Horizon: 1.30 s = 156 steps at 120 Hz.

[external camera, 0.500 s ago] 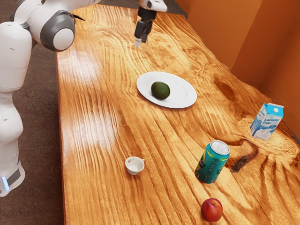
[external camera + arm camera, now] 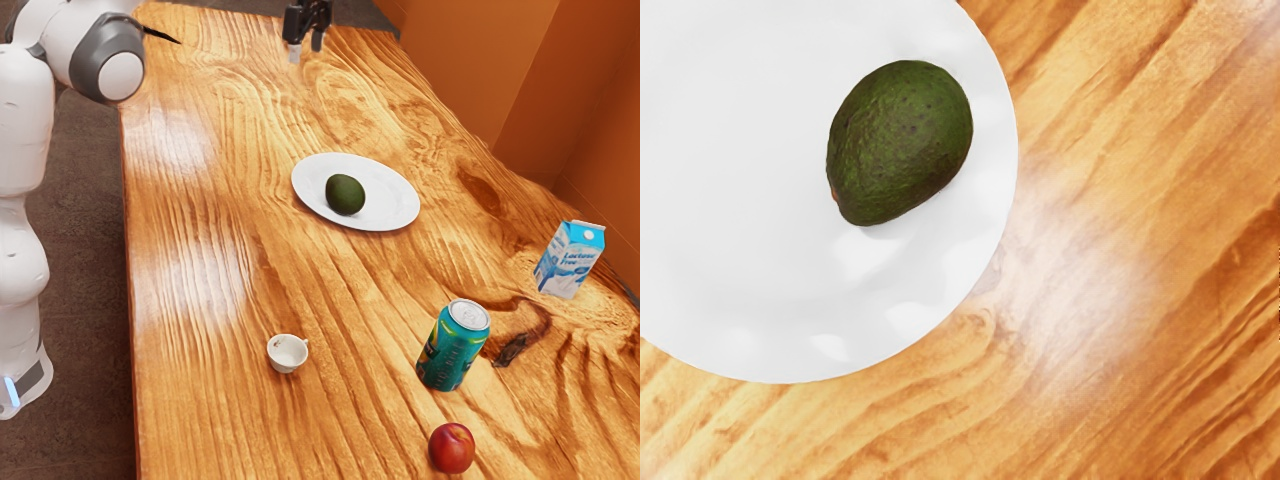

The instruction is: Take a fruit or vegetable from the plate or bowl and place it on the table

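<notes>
Up at the top of the exterior view, my black gripper (image 2: 306, 50) is open, with a gap between its two fingers and nothing in it. It is well apart from the dark green avocado (image 2: 345, 194), which rests on the white oval plate (image 2: 392, 207), on the side toward the exterior view's left. In the wrist view the avocado (image 2: 901, 142) lies near the rim of the plate (image 2: 740, 290), whole and uncovered.
On the wooden table (image 2: 215, 400) stand a small white cup (image 2: 287, 354), a green soda can (image 2: 452, 346) and a blue-and-white milk carton (image 2: 571, 260). A red plum (image 2: 452, 448) lies near the exterior view's lower edge. An orange wall (image 2: 480, 70) rises behind the table.
My gripper has shifted upward in the exterior view and turned, so the gap between its fingers shows more. The avocado has rolled slightly toward the exterior view's right on the plate.
</notes>
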Each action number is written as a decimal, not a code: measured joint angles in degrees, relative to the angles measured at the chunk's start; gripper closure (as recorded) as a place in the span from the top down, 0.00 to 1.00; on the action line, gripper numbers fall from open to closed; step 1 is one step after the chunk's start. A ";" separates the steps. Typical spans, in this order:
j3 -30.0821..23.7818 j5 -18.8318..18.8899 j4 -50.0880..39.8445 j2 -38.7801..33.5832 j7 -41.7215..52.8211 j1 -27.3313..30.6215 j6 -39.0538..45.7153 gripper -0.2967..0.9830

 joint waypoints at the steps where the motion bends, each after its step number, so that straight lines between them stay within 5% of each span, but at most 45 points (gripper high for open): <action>1: -0.01 0.04 0.03 -0.73 0.00 -0.05 -0.14 0.77; 10: -0.05 0.39 -4.14 -5.37 -0.06 -0.21 -0.95 0.77; 22: -0.47 2.65 -22.00 -13.78 -0.93 -1.15 1.95 0.77; 38: -0.75 7.97 -31.54 -14.22 -3.68 -12.68 5.25 0.77; 51: 3.17 9.05 -37.15 -13.95 -5.47 -14.23 9.37 0.77; 74: 8.39 8.27 -38.40 -11.52 -9.47 -11.52 14.31 0.77; 98: 8.59 8.23 -38.50 -11.63 -12.75 -20.97 16.05 0.77; 121: 8.42 7.95 -38.44 -11.31 -13.27 -20.74 18.24 0.77; 142: 8.49 7.72 -38.16 -11.32 -13.80 -27.56 19.17 0.77; 156: 8.83 7.68 -33.04 -5.72 -13.63 -26.88 19.81 0.77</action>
